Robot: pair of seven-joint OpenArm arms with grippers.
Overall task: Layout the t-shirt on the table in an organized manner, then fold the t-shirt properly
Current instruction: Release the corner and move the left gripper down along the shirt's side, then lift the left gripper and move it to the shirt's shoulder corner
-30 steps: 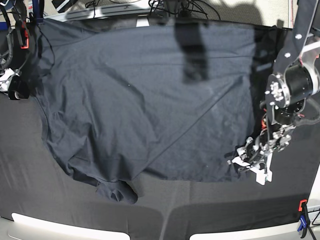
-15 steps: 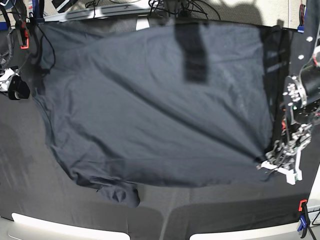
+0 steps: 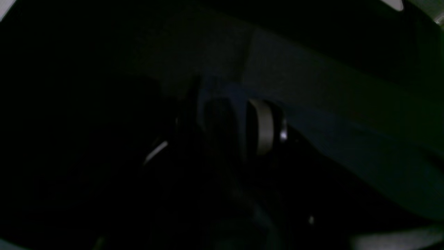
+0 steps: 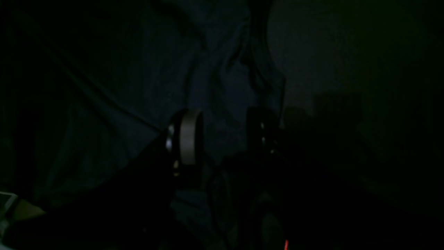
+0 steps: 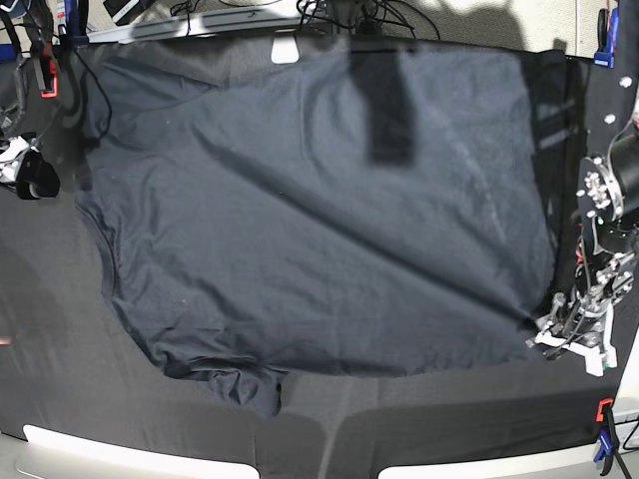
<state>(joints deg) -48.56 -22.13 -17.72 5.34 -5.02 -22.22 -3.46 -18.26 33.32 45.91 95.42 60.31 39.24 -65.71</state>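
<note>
Now, item one: the t-shirt [image 5: 310, 210] lies spread wide over the black desk [image 5: 419, 429], its near corner drawn further out toward the left tool [image 5: 571, 339] than a second ago, one sleeve bunched at the front edge. Left tool: jaws parted, corner apparently just released. Right tool [image 4: 222, 139]: jaws apart over cloth, grip uncertain; smoothing remains before folding.

Your base view is evenly lit from above and sharp, with barrel bending at the edges and a dark blocky shadow on the t-shirt [image 5: 319, 210]. Your two wrist views are badly underexposed, nearly black, grainy and soft.
</note>
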